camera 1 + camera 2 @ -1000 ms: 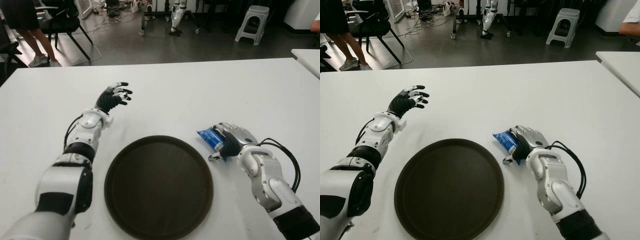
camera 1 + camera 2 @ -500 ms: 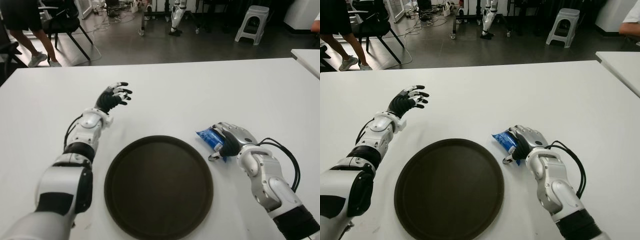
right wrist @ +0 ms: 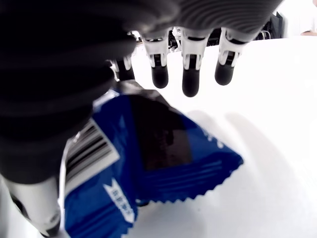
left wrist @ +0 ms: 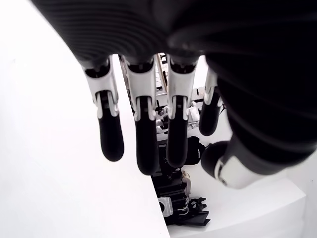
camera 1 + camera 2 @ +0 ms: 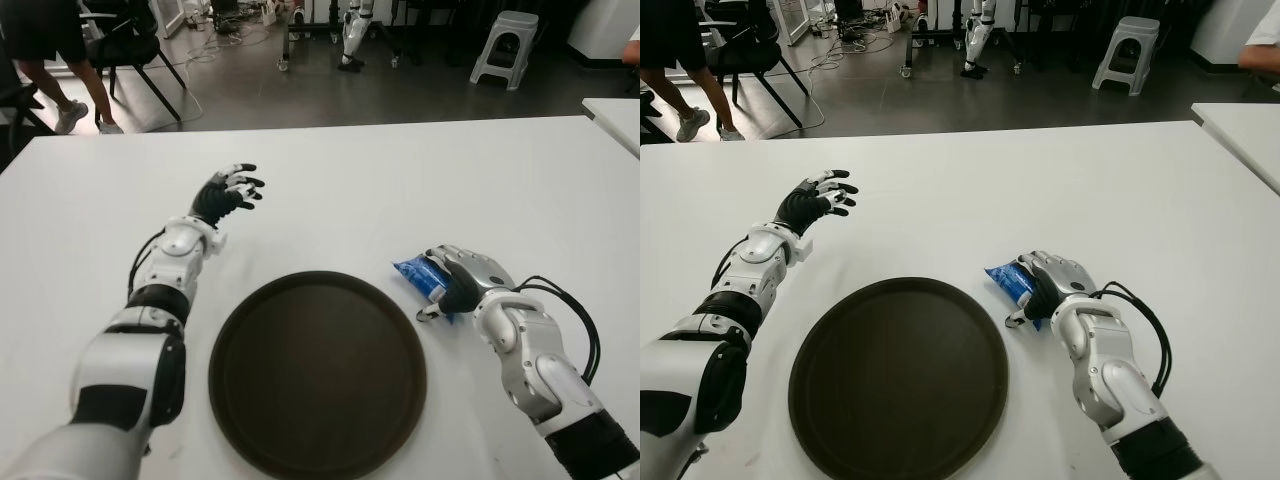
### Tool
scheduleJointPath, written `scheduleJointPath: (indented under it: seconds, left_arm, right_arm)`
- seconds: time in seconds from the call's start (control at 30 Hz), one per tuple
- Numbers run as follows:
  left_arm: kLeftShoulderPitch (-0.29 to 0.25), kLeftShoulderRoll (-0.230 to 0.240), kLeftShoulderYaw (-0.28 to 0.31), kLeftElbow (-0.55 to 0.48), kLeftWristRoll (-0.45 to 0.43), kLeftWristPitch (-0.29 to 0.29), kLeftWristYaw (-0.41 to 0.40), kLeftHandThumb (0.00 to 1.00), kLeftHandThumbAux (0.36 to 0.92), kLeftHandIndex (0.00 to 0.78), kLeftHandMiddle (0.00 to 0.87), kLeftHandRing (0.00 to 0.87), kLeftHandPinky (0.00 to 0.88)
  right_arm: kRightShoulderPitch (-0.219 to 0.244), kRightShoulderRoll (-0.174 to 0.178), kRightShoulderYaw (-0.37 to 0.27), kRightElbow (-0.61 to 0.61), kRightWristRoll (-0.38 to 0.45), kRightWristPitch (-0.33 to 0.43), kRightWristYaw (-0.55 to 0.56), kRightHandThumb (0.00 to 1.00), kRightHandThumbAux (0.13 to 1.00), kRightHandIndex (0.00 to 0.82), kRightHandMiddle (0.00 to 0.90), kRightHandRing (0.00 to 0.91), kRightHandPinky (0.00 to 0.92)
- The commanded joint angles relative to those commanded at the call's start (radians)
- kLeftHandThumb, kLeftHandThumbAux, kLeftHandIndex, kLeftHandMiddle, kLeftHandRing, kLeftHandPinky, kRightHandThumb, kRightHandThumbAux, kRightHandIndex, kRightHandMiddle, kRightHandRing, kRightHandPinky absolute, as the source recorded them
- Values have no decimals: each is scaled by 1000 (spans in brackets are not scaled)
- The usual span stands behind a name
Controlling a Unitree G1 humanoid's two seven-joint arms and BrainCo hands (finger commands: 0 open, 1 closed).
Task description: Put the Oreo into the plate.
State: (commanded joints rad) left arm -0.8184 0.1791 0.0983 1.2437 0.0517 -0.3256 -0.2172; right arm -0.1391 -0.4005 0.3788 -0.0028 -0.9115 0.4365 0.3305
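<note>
Lying on the white tabletop (image 5: 400,190), a blue Oreo packet (image 5: 420,277) is seen just beside the right rim of a round dark plate (image 5: 318,372), outside it and apart from its edge. The right hand (image 5: 462,280) is placed over the packet, palm down, with the wrapper's near end covered by the palm and its far, crimped end left showing toward the plate. In the right wrist view the packet (image 3: 148,163) is seen directly beneath the palm, a barcode panel and a dark printed picture facing up, while the fingers (image 3: 190,74) are extended past it over bare tabletop and are not wrapped around the wrapper. Whether the thumb is pressed against the packet's side cannot be told. The packet is seen flat on the surface, not lifted.

The left hand (image 5: 226,192) is shown well apart from the plate, beyond its upper left, at the end of an outstretched arm. Its fingers (image 4: 141,144) are spread and straight in the left wrist view, and nothing is held in them.

Nothing is seen inside the plate. Beyond the tabletop's far edge, a grey floor with a chair (image 5: 125,45) and a stool (image 5: 505,45) is visible.
</note>
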Motion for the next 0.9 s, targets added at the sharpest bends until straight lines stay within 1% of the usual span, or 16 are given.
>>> scheduleJointPath:
  seconds: [0.13,0.23,0.3,0.47,0.57,0.7,0.9]
  left_arm:
    - [1,0,-2,-1,2,-2,2,140,669,211,342,352,356]
    - [2,2,-5,-4,5,-4,3,120,667,207,340,351,362]
    - [3,4,-6,-6,6,-7,3,115,661,203,334,346,358]
    - [5,4,-5,-10,5,-5,4,119,672,202,334,346,361]
    - [5,5,-5,-12,4,-2,5,110,687,209,340,350,364]
    - [6,6,-4,-15,3,-1,5,108,696,211,336,346,357]
    - [9,6,-2,-22,0,-3,7,121,688,201,325,336,353]
  right_arm:
    - [0,-4,4,-6,-2,8,7,0,721,129,123,116,80]
    - [0,-9,12,-22,-8,24,31,0,707,129,120,107,80]
    - [-1,-13,16,-33,-10,34,48,0,698,161,151,136,101]
    - [4,-11,14,-53,-2,43,62,0,674,195,187,173,127]
    - [7,-8,12,-60,1,46,61,0,660,206,203,196,160]
    - [12,-10,12,-74,-2,49,63,0,652,215,215,211,174]
    - [16,-15,14,-100,-21,62,75,0,649,229,234,230,187]
